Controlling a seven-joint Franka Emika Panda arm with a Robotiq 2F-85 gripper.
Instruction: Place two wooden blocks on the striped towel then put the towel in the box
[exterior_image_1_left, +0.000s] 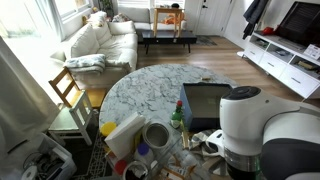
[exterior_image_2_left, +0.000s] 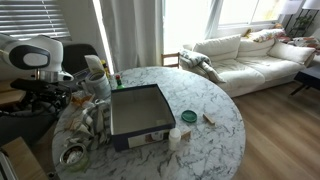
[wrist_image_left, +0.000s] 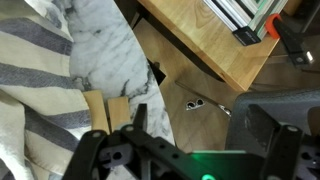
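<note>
**At the table edge: fingers apart, holding nothing**

In wrist view, black Robotiq gripper (wrist_image_left: 200, 128) hangs near two light wooden blocks (wrist_image_left: 106, 111) touching grey-striped white towel (wrist_image_left: 30, 85) on round white marble table (exterior_image_2_left: 215, 140). Dark rectangular box (exterior_image_2_left: 138, 108) mid-table; white sofa (exterior_image_2_left: 250, 50) behind.

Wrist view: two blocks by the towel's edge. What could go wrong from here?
The wooden blocks lie at the striped towel's edge, close to the marble table's rim; gathering the towel could spill them to the floor. The open gripper hangs partly beyond that rim, so a straight descent might catch the edge or miss the towel.
</note>
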